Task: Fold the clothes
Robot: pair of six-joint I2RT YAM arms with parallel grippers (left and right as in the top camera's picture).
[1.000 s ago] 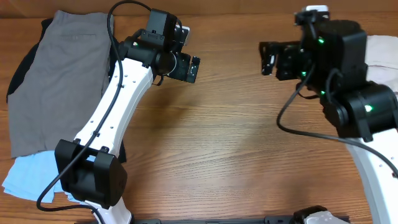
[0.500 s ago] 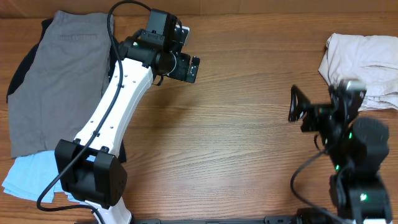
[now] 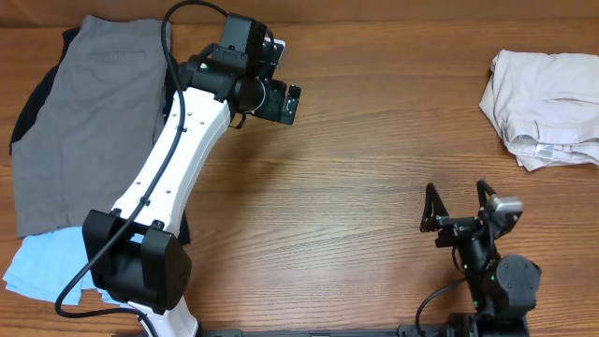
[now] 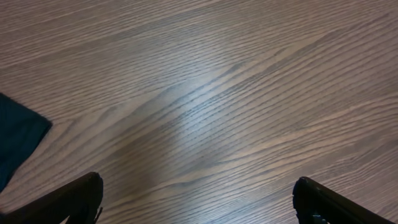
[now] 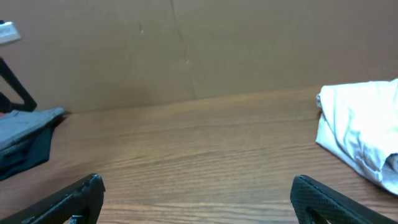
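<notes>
— Khaki shorts (image 3: 547, 103) lie crumpled at the bench's (image 3: 356, 187) far right corner, uncovered now. Where's the right arm (image 3: 510, 281)?
— Pulled back to its base, well apart from them, jaws spread wide and empty.
— And the left arm (image 3: 178, 154)?
— Unmoved, hovering beside the grey shorts (image 3: 94, 122), jaws wide too. I'd judge the khaki pair not yet folded.
</notes>
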